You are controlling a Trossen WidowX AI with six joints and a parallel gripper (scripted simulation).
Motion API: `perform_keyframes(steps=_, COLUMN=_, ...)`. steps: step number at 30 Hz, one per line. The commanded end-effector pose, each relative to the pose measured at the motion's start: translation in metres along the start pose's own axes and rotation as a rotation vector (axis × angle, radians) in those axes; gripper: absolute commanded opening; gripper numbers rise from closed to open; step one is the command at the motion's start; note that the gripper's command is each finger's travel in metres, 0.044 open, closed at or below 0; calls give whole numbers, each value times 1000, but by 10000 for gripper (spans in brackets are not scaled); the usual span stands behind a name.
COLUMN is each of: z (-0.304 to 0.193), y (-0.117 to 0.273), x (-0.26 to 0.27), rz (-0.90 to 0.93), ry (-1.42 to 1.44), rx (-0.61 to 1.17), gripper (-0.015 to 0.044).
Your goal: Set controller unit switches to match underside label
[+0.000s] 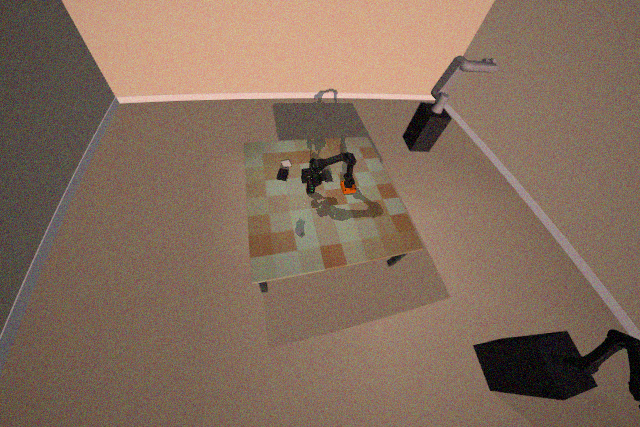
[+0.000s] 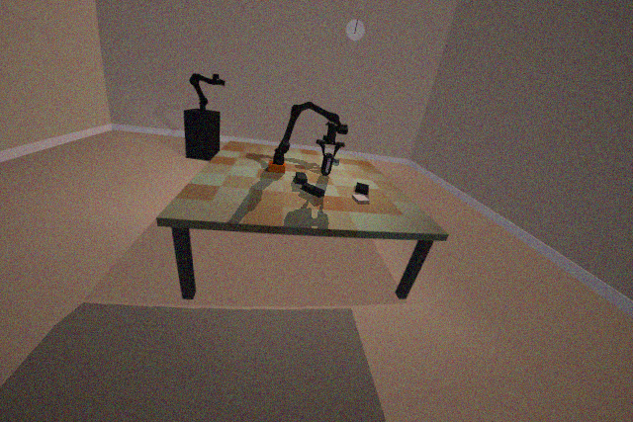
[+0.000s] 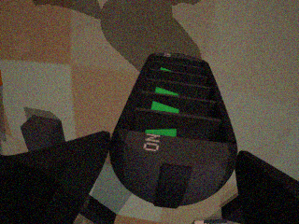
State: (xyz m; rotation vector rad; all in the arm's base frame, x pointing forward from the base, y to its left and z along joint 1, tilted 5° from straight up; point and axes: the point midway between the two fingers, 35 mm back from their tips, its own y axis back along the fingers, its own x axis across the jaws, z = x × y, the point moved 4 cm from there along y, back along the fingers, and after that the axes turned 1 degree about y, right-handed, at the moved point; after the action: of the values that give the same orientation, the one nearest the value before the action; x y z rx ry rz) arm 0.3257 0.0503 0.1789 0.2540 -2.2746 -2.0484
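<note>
The unit (image 1: 310, 188) (image 2: 326, 164) (image 3: 173, 161) is right of centre in the exterior view, steeply tilted above the table (image 1: 284, 260) (image 2: 307, 227), and near the centre of the top view. In the wrist view it fills the middle, its "ON" mark (image 3: 151, 143) low on it and four green patches running up the switches; which ends are pressed is too dim to tell. No other label can be read.

The gripper (image 1: 310, 178) (image 2: 328, 152) (image 3: 175, 151) is clamped on the unit, one finger against each side. Its arm (image 1: 333, 159) (image 2: 308, 105) arches over from an orange base (image 1: 352, 190) (image 2: 270, 168) to the left in the exterior view.

Lower in that view lie a dark block (image 2: 300, 178) and a dark bar (image 2: 313, 189); further right, a black box (image 2: 362, 187) (image 1: 282, 173) sits just beside a white piece (image 2: 360, 199) (image 1: 285, 162). A clock (image 2: 355, 30) hangs at upper centre.
</note>
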Motion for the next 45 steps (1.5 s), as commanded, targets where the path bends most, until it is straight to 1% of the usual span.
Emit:
perform_keyframes(steps=1, z=6, y=0, x=0, rz=1, ry=2, rx=-27, gripper=337)
perform_keyframes(steps=45, z=35, y=1, x=0, rz=-1, ry=2, rx=-134, gripper=338)
